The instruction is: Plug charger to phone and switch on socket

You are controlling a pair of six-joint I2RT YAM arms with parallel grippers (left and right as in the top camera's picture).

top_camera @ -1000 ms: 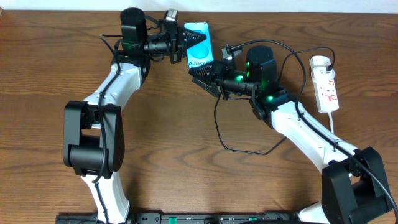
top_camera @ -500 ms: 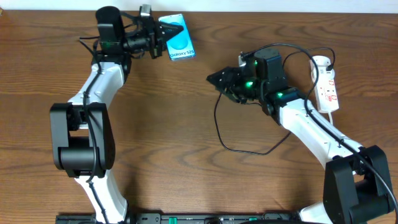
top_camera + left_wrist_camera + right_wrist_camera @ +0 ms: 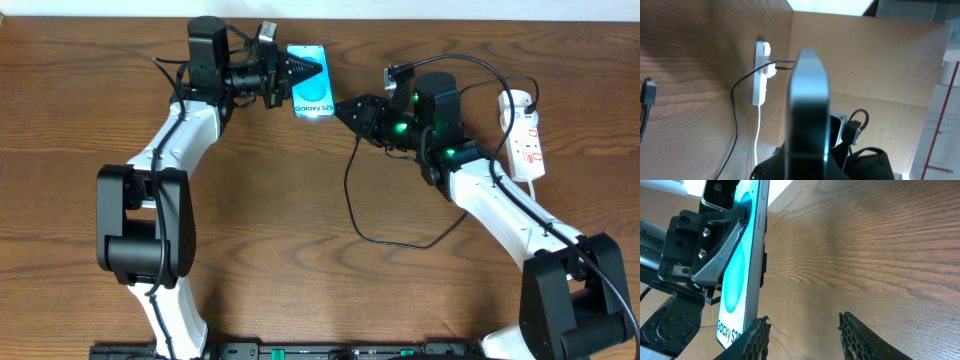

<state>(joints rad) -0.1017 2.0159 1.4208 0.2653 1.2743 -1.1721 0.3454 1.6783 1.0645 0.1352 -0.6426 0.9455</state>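
Left claw (image 3: 300,76) is clamped shut on the phone (image 3: 314,96). It reaches in over one long edge, with one finger flat on the upper half of the cyan screen. The end with the "Galaxy S25" lettering is left bare and juts past its tips toward the right claw (image 3: 345,108). That hold looks chosen to keep the likely port end free and steady for a plug. From the right wrist the phone appears held clear of the table (image 3: 250,250), though I can't be sure.

Right claw is partly open and carries nothing; its wrist view shows only bare wood between its fingers (image 3: 754,339), with the phone's lettered end just ahead and to one side. So it is lined up on the phone without the plug in hand.

The charger (image 3: 349,190) loops over the wood behind and beneath the right claw, its far end running back to the socket (image 3: 524,135), well behind that claw. Its connector tip (image 3: 649,93) lies loose on the table, in neither claw. My judgement is that it must be picked up first. Whether the socket is switched on, I cannot tell.
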